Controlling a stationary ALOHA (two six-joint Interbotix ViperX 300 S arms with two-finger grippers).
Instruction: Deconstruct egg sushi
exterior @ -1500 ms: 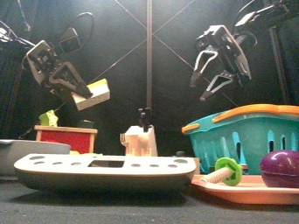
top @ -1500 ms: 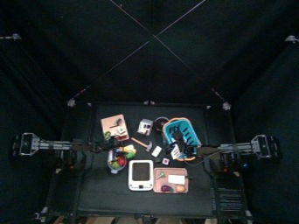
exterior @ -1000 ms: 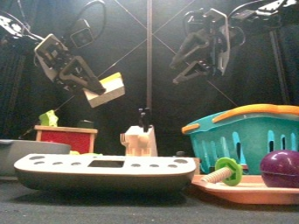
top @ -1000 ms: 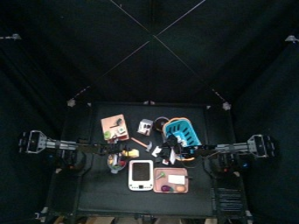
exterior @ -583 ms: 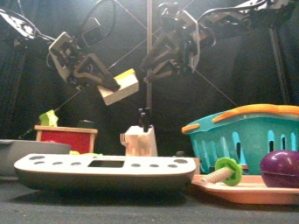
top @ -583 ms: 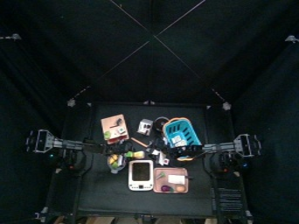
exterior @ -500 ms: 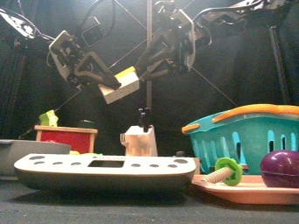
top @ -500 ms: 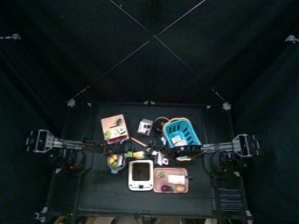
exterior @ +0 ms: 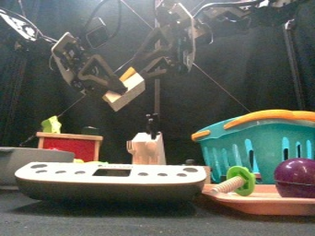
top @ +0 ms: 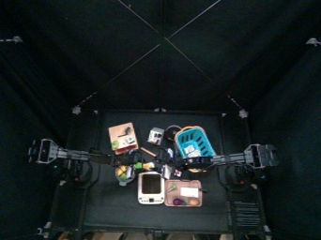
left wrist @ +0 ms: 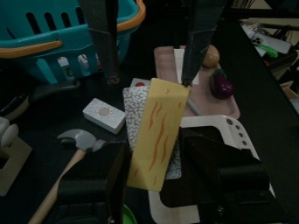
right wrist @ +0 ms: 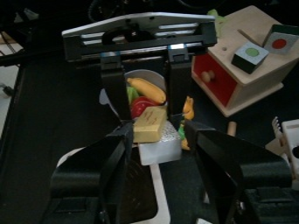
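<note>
Toy egg sushi (exterior: pixel 127 88), a yellow slab on a white block, pinched mid-air above the table in the left gripper (exterior: pixel 113 89); right gripper (exterior: pixel 150 66), fingers spread, has swung across to flank it, ready to strip the yellow layer.

Overhead camera looks down at a slant from far up, table (top: pixel 88 202) small. Front camera sits low and close; both wrist cameras share the sushi (left wrist: pixel 158 131).

Glossy teal plastic basket (exterior: pixel 262 138), seemingly matt yellow egg slab (left wrist: pixel 159 131)
</note>
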